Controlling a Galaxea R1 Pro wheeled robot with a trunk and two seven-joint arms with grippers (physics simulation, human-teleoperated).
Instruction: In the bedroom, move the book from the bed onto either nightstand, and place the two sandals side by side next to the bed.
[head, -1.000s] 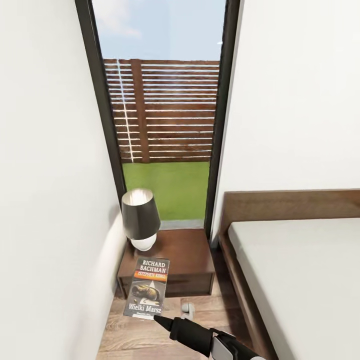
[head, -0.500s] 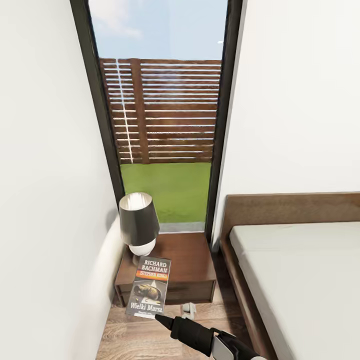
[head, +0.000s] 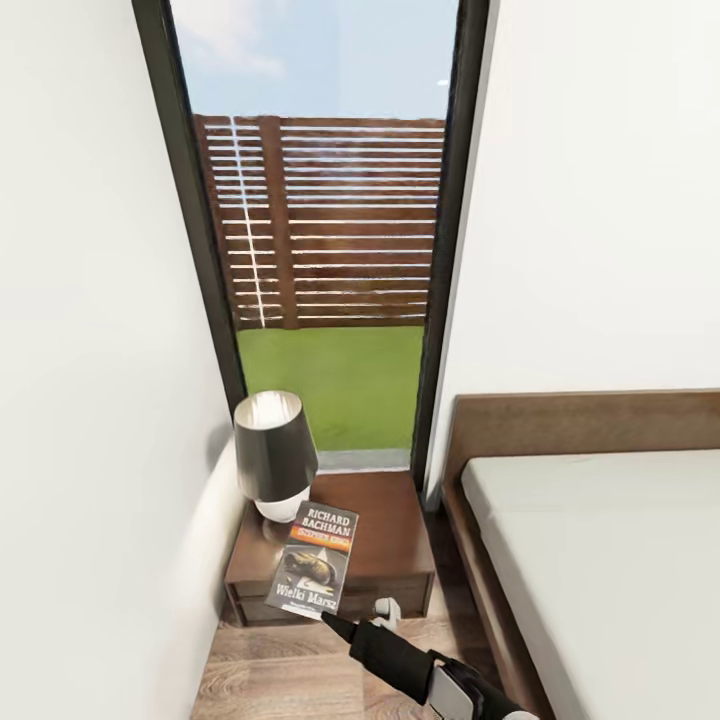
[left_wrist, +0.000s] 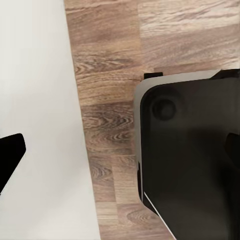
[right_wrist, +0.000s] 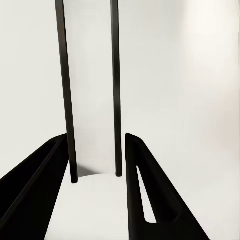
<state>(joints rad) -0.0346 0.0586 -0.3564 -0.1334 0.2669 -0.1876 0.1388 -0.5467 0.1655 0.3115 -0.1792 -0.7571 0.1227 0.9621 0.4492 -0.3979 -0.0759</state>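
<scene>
Right gripper (head: 335, 625) clamped on the near edge of the book (head: 313, 561), holding it cover-up and tilted, over the front of the nightstand (head: 385, 540). Whether the book touches the top yet, cannot tell. Lamp (head: 273, 459) stands just beside its far corner. Bed (head: 600, 540) to the right, mattress bare. Left gripper's state not readable.

Risks, as judged: release now and the overhanging near end tips the book to the floor (head: 290, 680); push further in and the far corner nudges the lamp.
</scene>
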